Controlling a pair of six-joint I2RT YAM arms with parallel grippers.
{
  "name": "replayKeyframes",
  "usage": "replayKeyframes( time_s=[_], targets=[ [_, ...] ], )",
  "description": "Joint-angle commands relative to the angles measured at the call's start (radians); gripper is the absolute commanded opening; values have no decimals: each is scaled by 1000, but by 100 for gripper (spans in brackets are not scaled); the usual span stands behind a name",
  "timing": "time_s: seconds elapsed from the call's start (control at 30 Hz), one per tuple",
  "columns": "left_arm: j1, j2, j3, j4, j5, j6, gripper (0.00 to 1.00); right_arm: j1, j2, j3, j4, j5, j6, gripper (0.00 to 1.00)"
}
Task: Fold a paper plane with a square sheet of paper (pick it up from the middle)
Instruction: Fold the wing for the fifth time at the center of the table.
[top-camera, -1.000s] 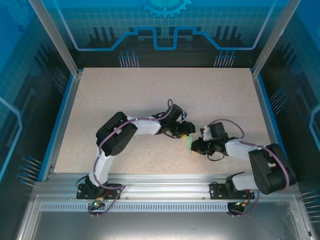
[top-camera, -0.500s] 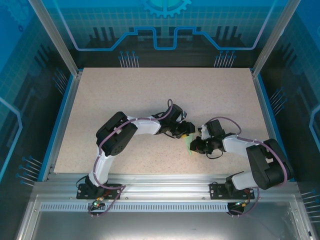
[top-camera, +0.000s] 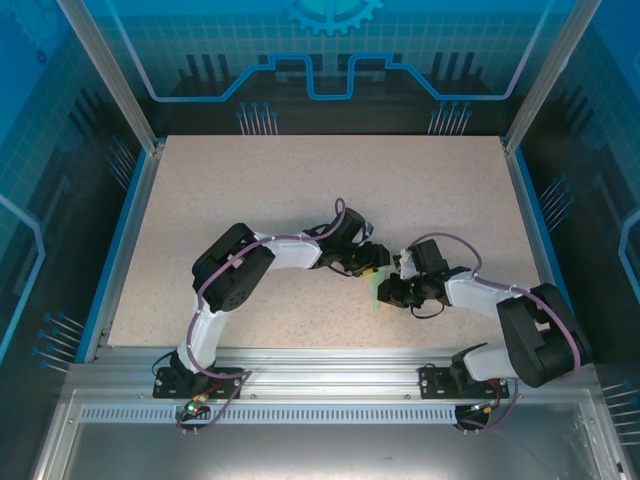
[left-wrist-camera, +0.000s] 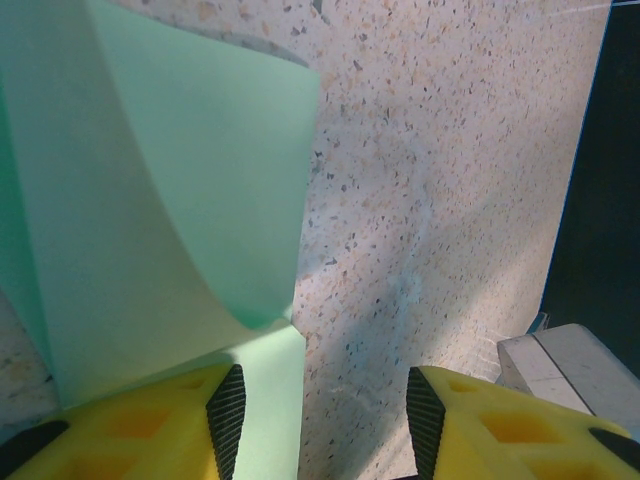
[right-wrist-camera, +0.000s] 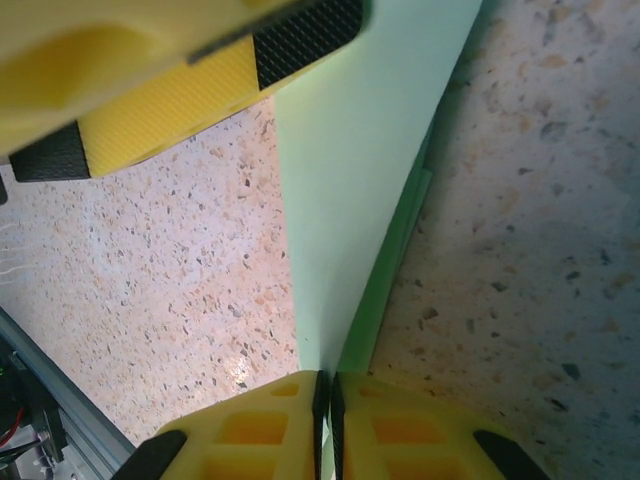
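Paper: square sheet of paper (left-wrist-camera: 150, 200), curled, on the table (top-camera: 300, 190) between your tools.
Right tool (right-wrist-camera: 326, 390): clamped on its edge, nudged leftward.
Left tool (left-wrist-camera: 320, 420): half open, holding nothing.
Meaning: fold probably tightening.

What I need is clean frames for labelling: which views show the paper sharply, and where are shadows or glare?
Left wrist: the sheet of paper is sharp, a soft shadow crossing the table beside it. Right wrist: sharp too, small glare spot on the table. Top external: paper tiny, mostly hidden.
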Motion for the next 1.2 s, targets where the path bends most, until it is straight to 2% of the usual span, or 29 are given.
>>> replayKeyframes(
  time_s=[0.0,0.13,0.4,0.5,0.6,0.83,1.17],
  targets=[
    [7,16,-8,-37,12,18,50,18,28,-6,0,-29,13,14],
    [7,10,-13,-38,9,18,50,20,15,-15,4,-16,21,17],
    [8,7,-17,-34,13,20,50,12,-141,-42,-67,66,42,35],
    [8,5,-19,-34,12,19,50,-1,-198,-55,-90,80,51,36],
    [8,4,-20,-32,13,18,50,-20,-252,-67,-101,87,64,35],
    [8,5,-19,-29,16,17,50,-52,-332,-94,-85,48,88,21],
    [7,3,-25,-28,15,17,50,-61,-327,-108,-35,-1,108,19]
  ],
)
